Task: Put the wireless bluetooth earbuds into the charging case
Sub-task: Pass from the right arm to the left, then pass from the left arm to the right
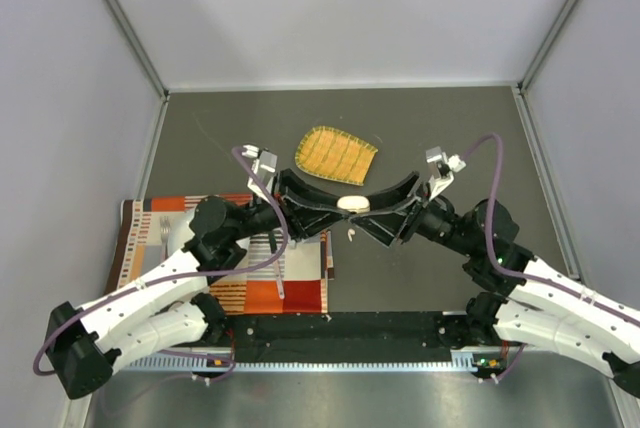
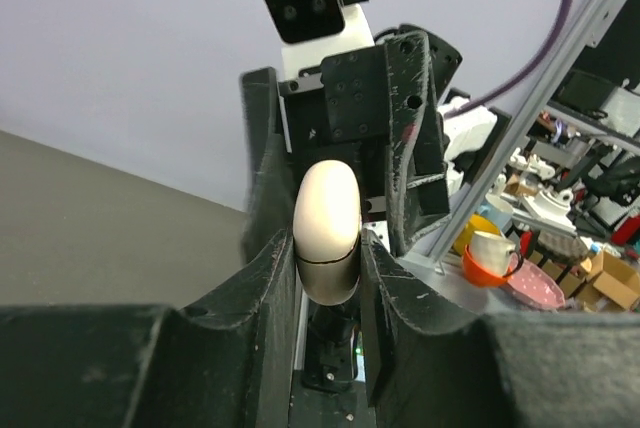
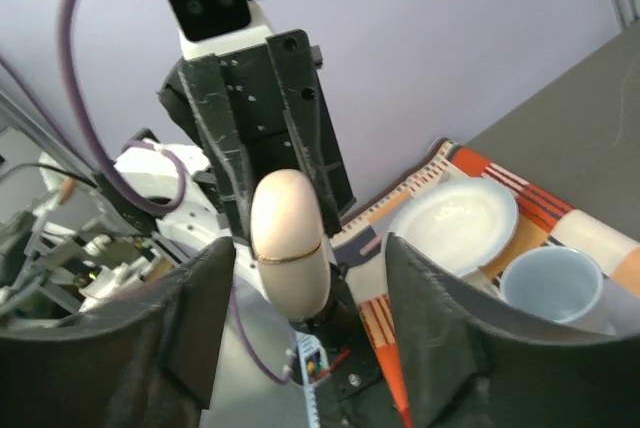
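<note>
Where the two arms meet above the middle of the table [image 1: 440, 138], a smooth cream charging case [image 1: 353, 204] hangs clear of the surface between them. The left gripper [image 2: 328, 248] is clamped on it: both pads press the case's sides in the left wrist view, seam line level with the finger edges. The right gripper [image 3: 310, 278] stands apart; in its own view the case [image 3: 288, 244] floats between the fingers with clear space on each side, touching neither.

Case is closed, lid seam visible as a thin line round the body. Rounded, glossy shell, likely light and stiff but slippery, so it could twist under a pinch across the curve. Best hold looks like the flat-ish flanks below the seam, leaving the lid half free for the other gripper to flip open.

One small white comma-shaped piece [image 1: 351, 235] lies on the table just near-side of the grippers, probably an earbud, though it is too small to be sure. Tiny, light, smooth; would need a fingertip pinch across the bulb, not the stem, and would skid easily on a miss.

At the near left corner, a striped placemat [image 1: 300, 298] carries a fork [image 1: 165, 232], a white plate [image 3: 455, 223] and a pale cup [image 3: 552, 283]. A woven yellow mat [image 1: 337, 155] lies farther back.
</note>
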